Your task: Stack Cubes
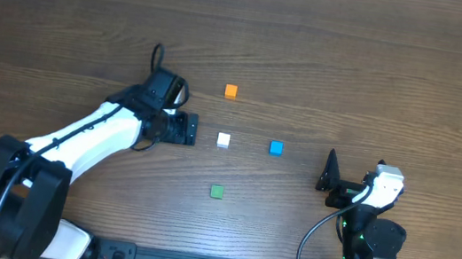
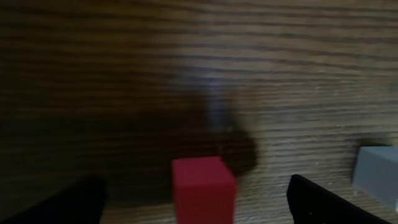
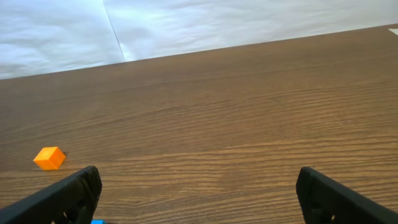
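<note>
Left claw [image 1: 188, 129]: released, straddling red cube [image 2: 204, 188] on tabletop [image 1: 382, 69]. Right claw [image 1: 331, 172]: released, empty.

wooden table [image 1: 357, 57], white backdrop [image 3: 186, 25]

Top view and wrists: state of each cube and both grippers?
red cube: flat on the table, ungripped.
left gripper: open, astride the red cube, not touching it.
white cube: on the table, nothing stacked on it.
blue cube: on the table, alone.
orange cube: on the table, alone.
green cube: on the table, alone.
right gripper: open, empty.
</note>
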You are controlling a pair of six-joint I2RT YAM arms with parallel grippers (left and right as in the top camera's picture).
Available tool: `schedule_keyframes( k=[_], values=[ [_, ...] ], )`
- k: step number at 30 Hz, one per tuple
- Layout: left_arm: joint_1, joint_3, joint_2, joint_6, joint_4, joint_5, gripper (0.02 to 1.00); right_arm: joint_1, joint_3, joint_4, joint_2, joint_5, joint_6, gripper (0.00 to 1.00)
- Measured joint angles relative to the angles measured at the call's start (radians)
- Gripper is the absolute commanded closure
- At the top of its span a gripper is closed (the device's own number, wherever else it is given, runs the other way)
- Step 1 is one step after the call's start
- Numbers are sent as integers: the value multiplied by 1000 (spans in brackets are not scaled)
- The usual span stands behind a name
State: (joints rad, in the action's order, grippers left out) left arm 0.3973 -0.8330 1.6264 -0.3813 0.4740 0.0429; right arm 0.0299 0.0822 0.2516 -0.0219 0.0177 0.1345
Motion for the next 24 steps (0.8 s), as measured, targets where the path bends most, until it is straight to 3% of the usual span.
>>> schedule_keyframes(
  k=[14, 19, 24],
  values=[
    [40, -31, 45, 49, 57, -41, 196, 0, 0, 0, 0, 0, 0, 9],
    [40, -31, 46, 50, 57, -51, 343, 0, 0, 0, 0, 0, 1, 7],
    [40, -31, 46, 52, 57, -61, 369, 0, 0, 0, 0, 0, 0, 9]
  ],
)
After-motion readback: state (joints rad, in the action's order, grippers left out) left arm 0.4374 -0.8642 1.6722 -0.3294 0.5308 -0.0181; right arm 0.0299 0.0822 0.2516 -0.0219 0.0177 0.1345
